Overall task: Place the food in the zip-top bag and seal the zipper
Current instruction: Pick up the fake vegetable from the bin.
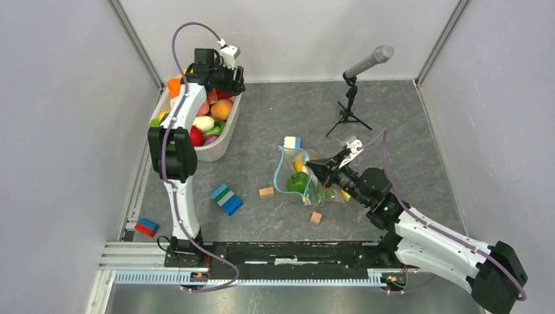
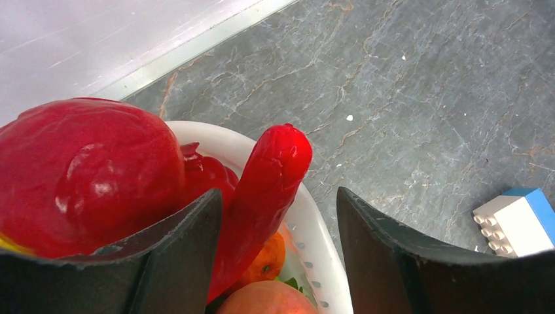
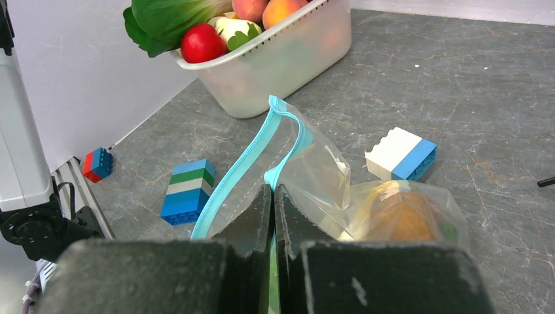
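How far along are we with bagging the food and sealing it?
Done: a few foods, one green, sit inside the bag. In hand: the right gripper has its jaws shut on the bag's mouth, holding it open; the left gripper has its jaws open around a red chili in the tub. Left: the tub is piled with food, and the zipper is unsealed.

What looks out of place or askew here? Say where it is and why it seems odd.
Loose blocks lie scattered around the zip-top bag: a striped block, a white-blue block, two wooden cubes. They are not food. The zipper bows open, one side pinched in the right pincer.
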You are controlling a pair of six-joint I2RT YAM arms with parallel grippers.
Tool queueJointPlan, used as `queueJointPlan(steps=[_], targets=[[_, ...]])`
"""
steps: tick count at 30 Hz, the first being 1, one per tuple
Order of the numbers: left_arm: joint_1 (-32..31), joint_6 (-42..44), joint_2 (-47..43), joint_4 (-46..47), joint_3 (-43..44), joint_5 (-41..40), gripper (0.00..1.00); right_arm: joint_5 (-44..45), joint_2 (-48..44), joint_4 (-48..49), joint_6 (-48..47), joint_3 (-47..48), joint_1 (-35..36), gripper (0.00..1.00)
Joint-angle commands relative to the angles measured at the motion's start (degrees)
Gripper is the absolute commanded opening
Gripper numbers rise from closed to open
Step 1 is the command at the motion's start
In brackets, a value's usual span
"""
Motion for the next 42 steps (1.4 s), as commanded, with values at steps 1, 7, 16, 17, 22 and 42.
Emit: queueJointPlan(steps=[1, 7, 16, 17, 22, 42], targets=[[-0.19, 1.19, 0.99, 0.63, 2.82, 1.36, 0.67, 0.16, 0.36, 2.32, -0.42, 2.81, -0.04, 0.06], [-0.19, 1.07, -0.47, 0.69, 1.19, 3.22, 0.49, -1.34, 0.37, 2.17, -0.55, 3.07, 0.04, 0.06], [-0.20, 0.95, -3.69, 0.78, -1.32, 5.38, 0.34, -1.33, -1.04, 2.14, 0.11, 2.44, -0.03, 0.06], [-0.19, 0.70, -4.31, 0.99, -1.95, 5.95, 0.33, -1.33, -1.17, 2.21, 0.21, 2.21, 0.01, 0.06], [-0.19, -1.38, -10.50, 6.18, -9.33, 7.44, 0.33, -1.38, -2.19, 2.32, 1.01, 1.44, 0.01, 0.06], [-0.56, -11.07, -35.54, 20.37, -35.02, 13.76, 0.33, -0.83, -5.29, 2.06, 3.88, -0.62, -0.03, 0.06]])
